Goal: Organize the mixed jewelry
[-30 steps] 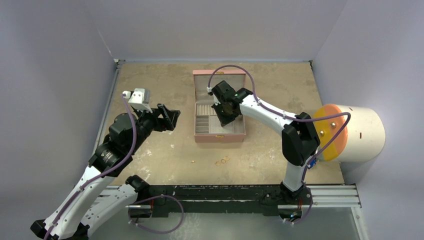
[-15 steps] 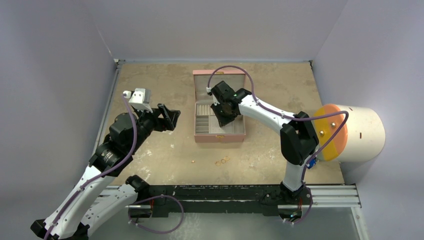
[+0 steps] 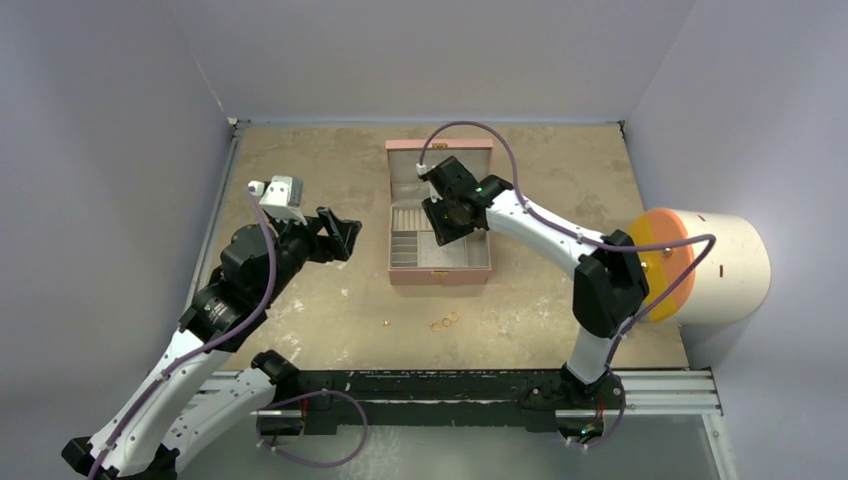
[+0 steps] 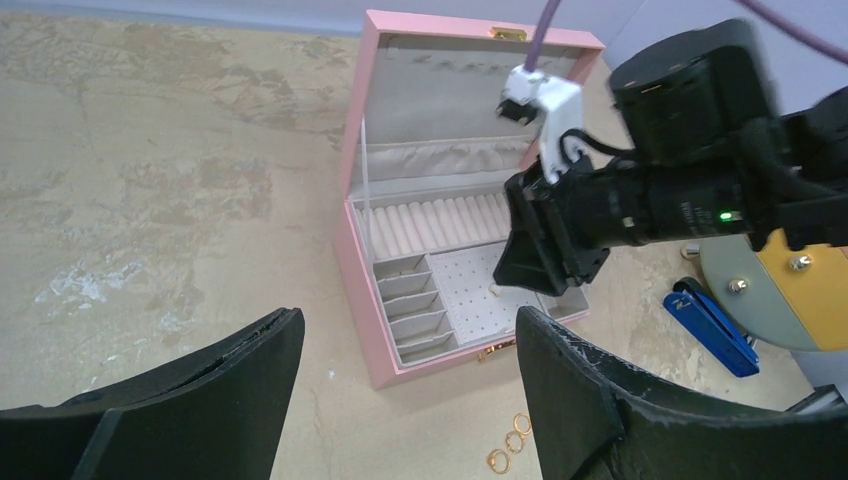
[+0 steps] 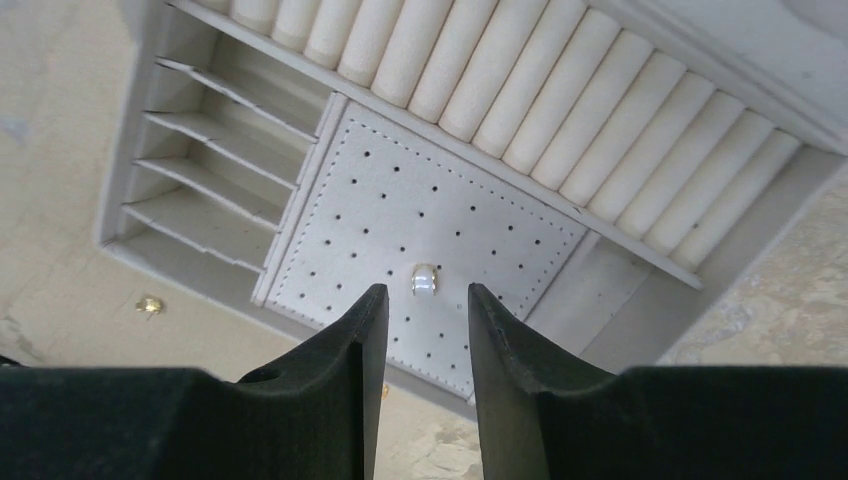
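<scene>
The pink box [image 3: 402, 275] lies open at the table's middle, beige compartments inside. My right gripper [image 3: 452, 214] hovers over its perforated pad [image 5: 380, 210], jaws slightly apart and empty. A small pearly stud [image 5: 424, 279] sits on the pad just beyond its fingertips. Three small gold rings [image 3: 444, 321] and a gold stud [image 3: 387, 323] lie on the table in front of the box. The rings [image 4: 509, 446] also show in the left wrist view, and the stud [image 5: 150, 305] in the right wrist view. My left gripper [image 3: 340, 232] is wide open and empty, left of the box. I cannot make out a silver hoop.
A white cylinder with an orange face [image 3: 712, 265] stands at the right edge. A blue object [image 4: 712, 330] lies on the table right of the box. The box lid [image 4: 455, 95] stands open at the back. Grey walls enclose the table.
My right gripper has drawn back and up a little over the box, leaving the pearly stud on the pad. The left arm has not moved.
</scene>
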Motion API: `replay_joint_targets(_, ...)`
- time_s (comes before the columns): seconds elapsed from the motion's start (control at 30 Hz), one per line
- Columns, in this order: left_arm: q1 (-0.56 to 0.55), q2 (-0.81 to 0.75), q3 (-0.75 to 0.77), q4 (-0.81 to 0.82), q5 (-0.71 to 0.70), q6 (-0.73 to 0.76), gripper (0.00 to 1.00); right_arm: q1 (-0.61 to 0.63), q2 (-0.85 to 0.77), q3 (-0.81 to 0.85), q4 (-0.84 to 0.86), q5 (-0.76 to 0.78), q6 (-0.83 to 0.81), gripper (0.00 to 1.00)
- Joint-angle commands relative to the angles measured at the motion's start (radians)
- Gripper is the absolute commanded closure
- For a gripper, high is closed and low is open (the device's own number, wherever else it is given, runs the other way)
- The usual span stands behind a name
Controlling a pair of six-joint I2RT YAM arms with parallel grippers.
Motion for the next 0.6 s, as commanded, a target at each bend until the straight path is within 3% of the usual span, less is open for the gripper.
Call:
replay_joint_targets(0.0, -0.001, 0.016, -0.004, 0.002, -0.003, -0.017, 0.23, 0.002, -0.146, -0.02, 0.057, 0.021, 0.013, 0.62)
replay_joint_targets(0.17, -0.001, 0.069, -0.023, -0.059, 0.009, -0.088, 0.23, 0.025, -0.288, -0.136, 0.154, 0.003, -0.013, 0.62)
replay_joint_targets(0.4, -0.002, 0.195, -0.088, -0.117, 0.153, -0.19, 0.28, 0.027, -0.461, -0.317, 0.281, 0.003, -0.006, 0.63)
replay_joint_targets(0.57, -0.029, 0.233, -0.131, -0.109, 0.214, -0.234, 0.31, 0.026, -0.561, -0.43, 0.368, -0.083, -0.033, 0.63)
